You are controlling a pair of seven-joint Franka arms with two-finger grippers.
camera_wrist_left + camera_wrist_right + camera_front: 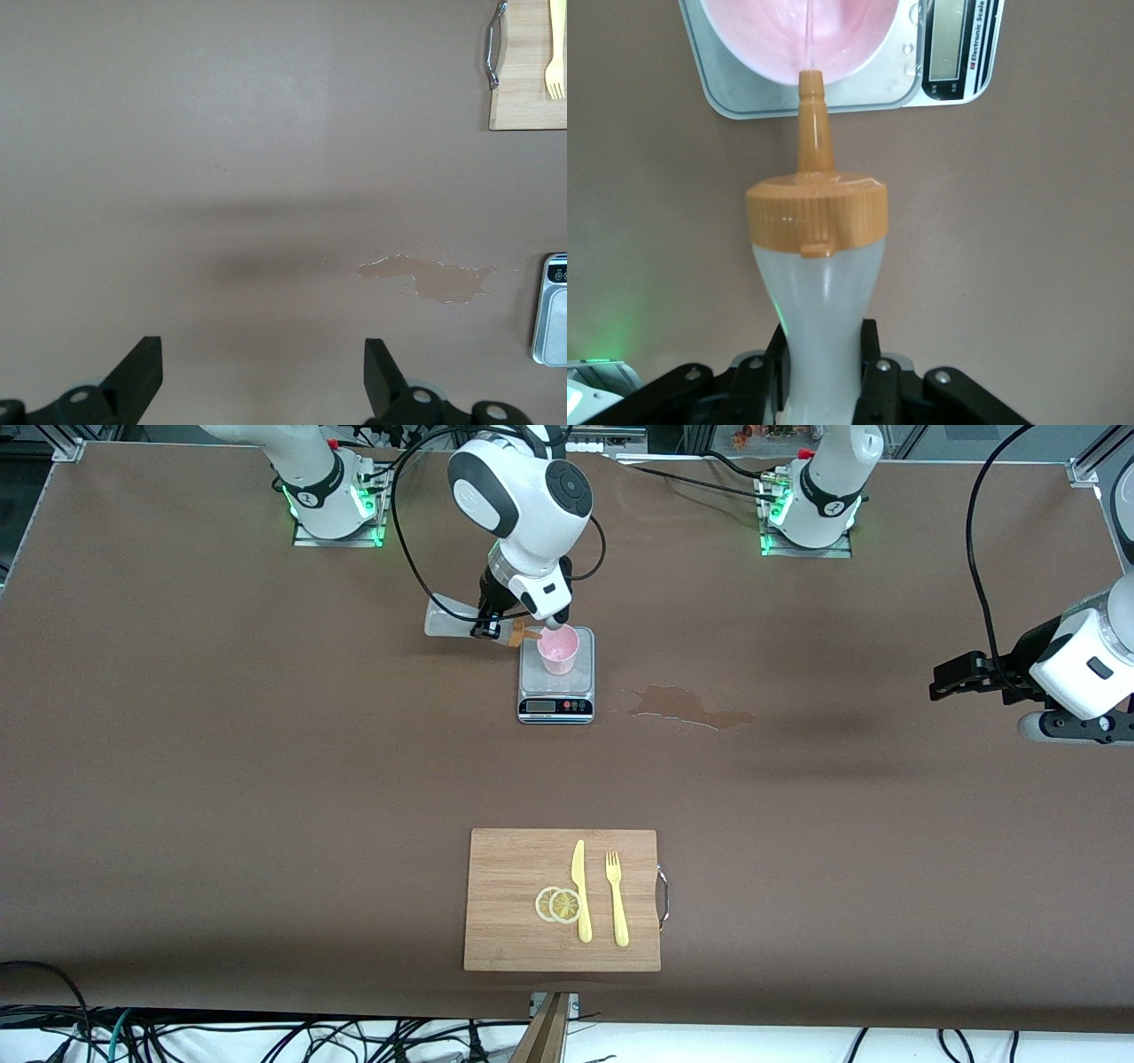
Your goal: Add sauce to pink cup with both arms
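Observation:
The pink cup (pixel 558 649) stands on a small silver kitchen scale (pixel 555 694) in the middle of the table. My right gripper (pixel 487 627) is shut on the sauce bottle (pixel 452 619), held tipped nearly flat, its orange nozzle (pixel 529 634) at the cup's rim. In the right wrist view the whitish bottle (pixel 819 292) is pinched at its waist, and a thin clear stream runs from the nozzle (pixel 812 115) into the cup (pixel 806 35). My left gripper (pixel 941 684) is open and empty, waiting above the table at the left arm's end; its fingertips (pixel 142 367) show over bare table.
A brown spill (pixel 687 707) lies on the table beside the scale, toward the left arm's end; it also shows in the left wrist view (pixel 430 276). A wooden cutting board (pixel 514 903) with a yellow knife, fork and two lemon slices lies nearer the front camera.

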